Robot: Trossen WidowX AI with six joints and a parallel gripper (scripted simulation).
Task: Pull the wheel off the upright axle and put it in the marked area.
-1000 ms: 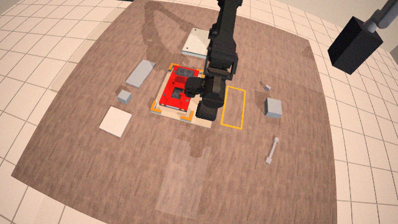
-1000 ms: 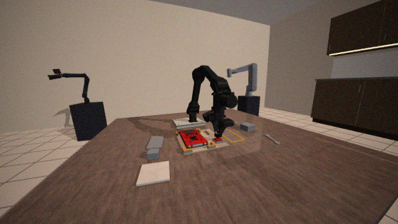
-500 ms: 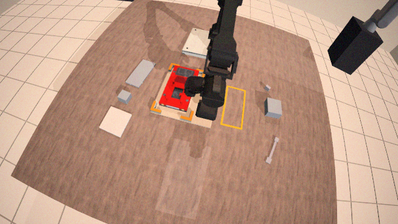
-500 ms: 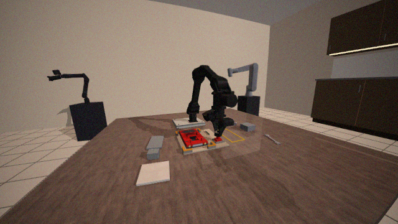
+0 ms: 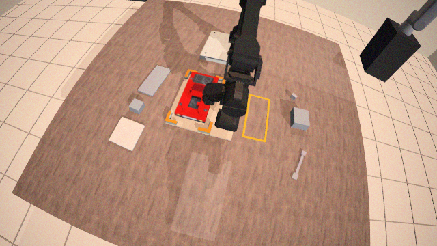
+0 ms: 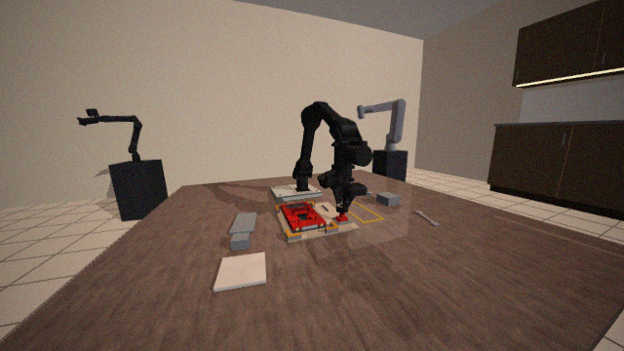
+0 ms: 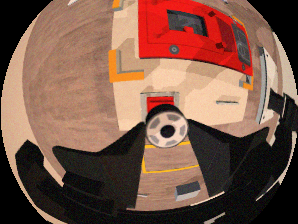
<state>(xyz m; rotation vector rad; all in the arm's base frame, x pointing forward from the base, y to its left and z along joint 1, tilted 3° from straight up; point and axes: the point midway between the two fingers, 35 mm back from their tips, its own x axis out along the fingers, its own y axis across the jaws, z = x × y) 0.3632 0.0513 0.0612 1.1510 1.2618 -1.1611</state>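
The wheel (image 7: 156, 136), with a pale spoked face and dark hub hole, sits between the fingertips in the wrist view. My gripper (image 7: 165, 124) (image 6: 342, 210) is shut on it, one finger on either side. It points down just above the red axle base (image 6: 342, 218) (image 7: 160, 101), at the end of the pale board. The axle itself is hidden, and I cannot tell whether the wheel is still around it. In the top view the arm hides wheel and base. The marked area, a yellow outline (image 5: 268, 120) (image 6: 372, 220) (image 7: 170, 169), lies on the table beside the board.
A red car body (image 5: 184, 105) (image 6: 303, 217) (image 7: 155, 37) lies between orange corners on the pale board (image 5: 222, 136). Beyond the marked area are a grey block (image 5: 300, 118) and a thin bar (image 5: 299, 165). A grey slab (image 5: 154, 80), small block (image 5: 136, 106) and pale tile (image 5: 126, 133) lie opposite.
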